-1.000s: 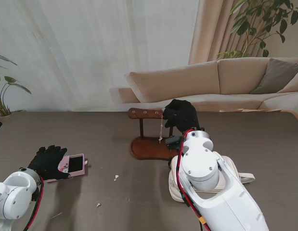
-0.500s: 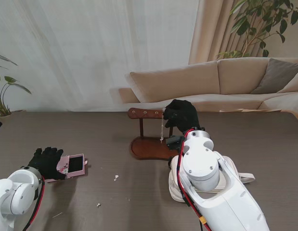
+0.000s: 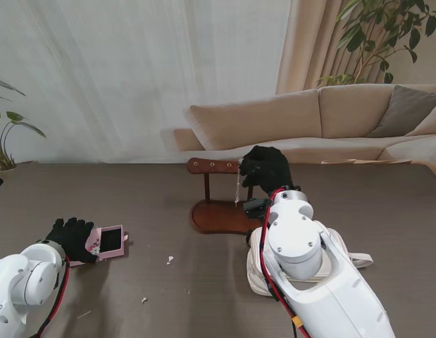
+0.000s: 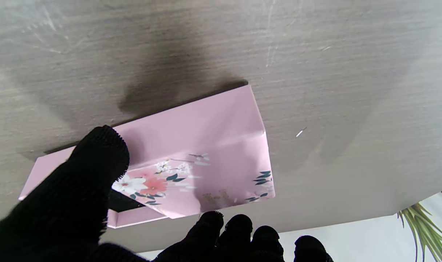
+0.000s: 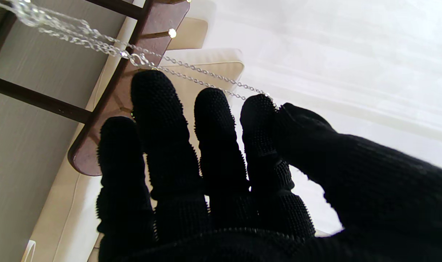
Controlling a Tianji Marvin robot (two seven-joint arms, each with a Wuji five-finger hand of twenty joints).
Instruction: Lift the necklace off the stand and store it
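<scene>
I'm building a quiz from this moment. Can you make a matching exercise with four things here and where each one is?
Things:
1. necklace
2. pink box
3. stand
4. white bag

Places:
A. on the table under the right arm
B. at the left hand
C. pinched in the right hand
D. mid-table, before the sofa

Pairs: 1-C, 2-B, 3-D, 4-A
</scene>
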